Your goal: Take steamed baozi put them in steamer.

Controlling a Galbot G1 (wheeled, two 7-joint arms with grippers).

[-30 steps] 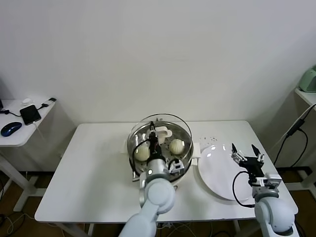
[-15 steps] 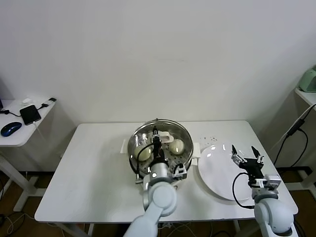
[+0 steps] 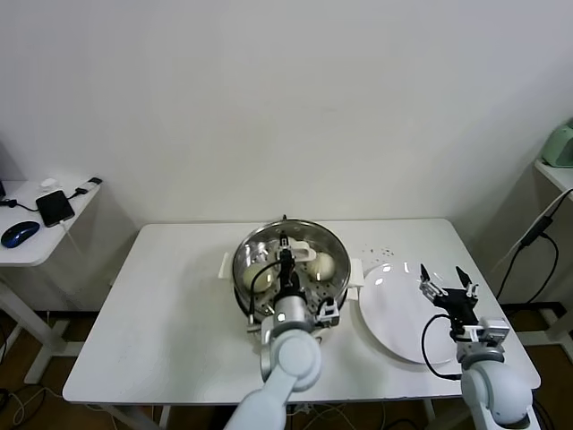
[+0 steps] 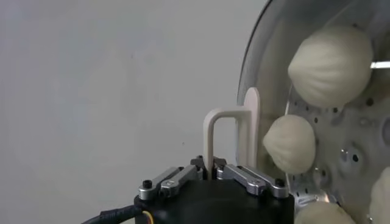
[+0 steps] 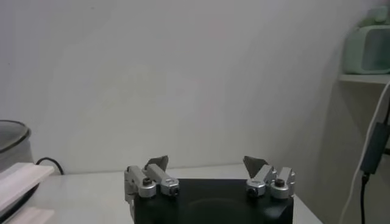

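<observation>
The steamer (image 3: 354,268) stands mid-table with the round glass lid (image 3: 269,246) lying over it. Two baozi (image 3: 257,276) (image 3: 323,263) show through the glass in the head view. The left wrist view shows several baozi (image 4: 332,64) on the perforated tray behind the lid. My left gripper (image 3: 286,262) (image 4: 212,173) is shut on the lid's white handle (image 4: 228,131). My right gripper (image 3: 444,285) (image 5: 206,163) is open and empty, hovering over the white plate (image 3: 394,313).
The plate lies right of the steamer and holds nothing. A side table (image 3: 36,246) at the left carries a phone and a mouse. A green appliance (image 3: 560,143) sits on a shelf at the right, with a cable (image 3: 528,242) hanging below.
The glass lid has come down from a tilted pose to lie flat over the steamer, still held by my left gripper. The right arm has stayed put.
</observation>
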